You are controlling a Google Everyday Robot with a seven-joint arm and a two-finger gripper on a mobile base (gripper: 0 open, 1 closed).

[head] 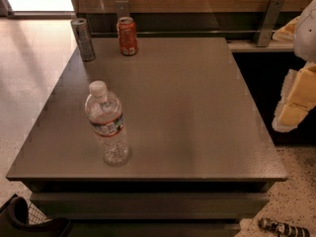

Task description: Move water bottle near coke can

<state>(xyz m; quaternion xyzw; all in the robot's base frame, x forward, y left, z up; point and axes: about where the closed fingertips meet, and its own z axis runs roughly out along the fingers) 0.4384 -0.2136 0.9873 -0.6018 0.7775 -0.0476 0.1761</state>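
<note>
Pale speckled flooring surrounds a dark grey worktop [197, 107], with a wood-panelled wall behind it. At the far edge stands the coke can [128, 36], upright. A taller silver can [83, 39] stands near it on its left, not touching.

The water bottle [106, 122] is upright and well apart from the coke can, toward the front edge of the worktop and slightly left of the can's line. Nothing stands between the two.

The gripper [296, 100] hangs well to the right of the coke can, beyond the worktop's side edge and lower in view. It holds nothing, and whether it is spread or closed I cannot tell from here.

The bottle looks like thin clear plastic, so I'd expect it to be fairly light, though how much water is inside I can't judge. Its ribbed walls would likely give under a hard squeeze, and being tall on a narrow base it should tip easily if nudged near the cap. The label band around its middle seems the best place to take hold: the firmest part of the wall, close to the balance point, and less slippery than bare plastic.
</note>
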